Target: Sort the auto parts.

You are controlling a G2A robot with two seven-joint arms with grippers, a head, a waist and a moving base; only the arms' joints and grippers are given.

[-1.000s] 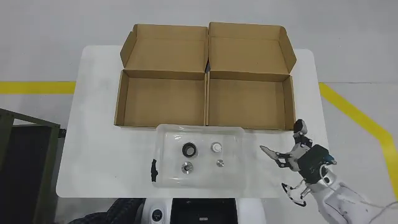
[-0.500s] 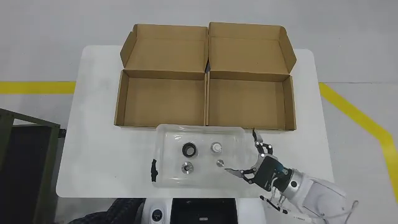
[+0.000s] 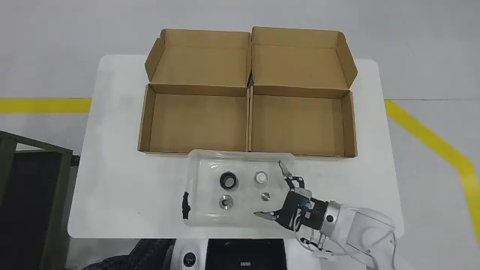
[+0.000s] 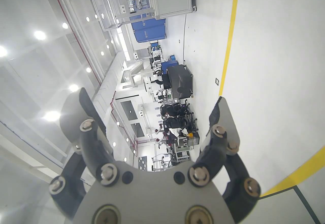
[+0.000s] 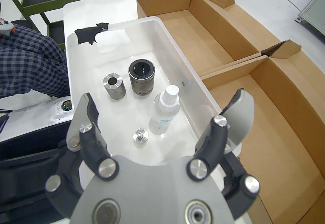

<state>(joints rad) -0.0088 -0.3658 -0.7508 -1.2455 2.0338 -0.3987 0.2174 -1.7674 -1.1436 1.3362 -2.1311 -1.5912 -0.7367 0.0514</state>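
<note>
A clear plastic bin (image 3: 199,166) stands at the table's front edge. It holds a black linear bearing (image 5: 141,74), a grey steel bushing (image 5: 114,84), a small spray bottle (image 5: 166,108) and a little metal knob (image 5: 140,135). From above, the bearing (image 3: 228,181), bushing (image 3: 226,202), bottle (image 3: 261,177) and knob (image 3: 265,196) sit near the bin's middle. My right gripper (image 3: 268,188) (image 5: 164,95) hangs open over the bin's right end, just short of the knob and bottle, holding nothing. My left gripper (image 4: 151,97) is open and points out at the room.
Two open cardboard boxes (image 3: 193,124) (image 3: 300,125) lie side by side behind the bin, lids folded back. Black tape (image 5: 87,32) marks the bin's left end. A green shelf cart (image 3: 30,195) stands left of the table. Bare table lies on both sides.
My right arm has swung left from the table's front right corner to above the bin's right end, its fingers staying open. The parts have not moved.
</note>
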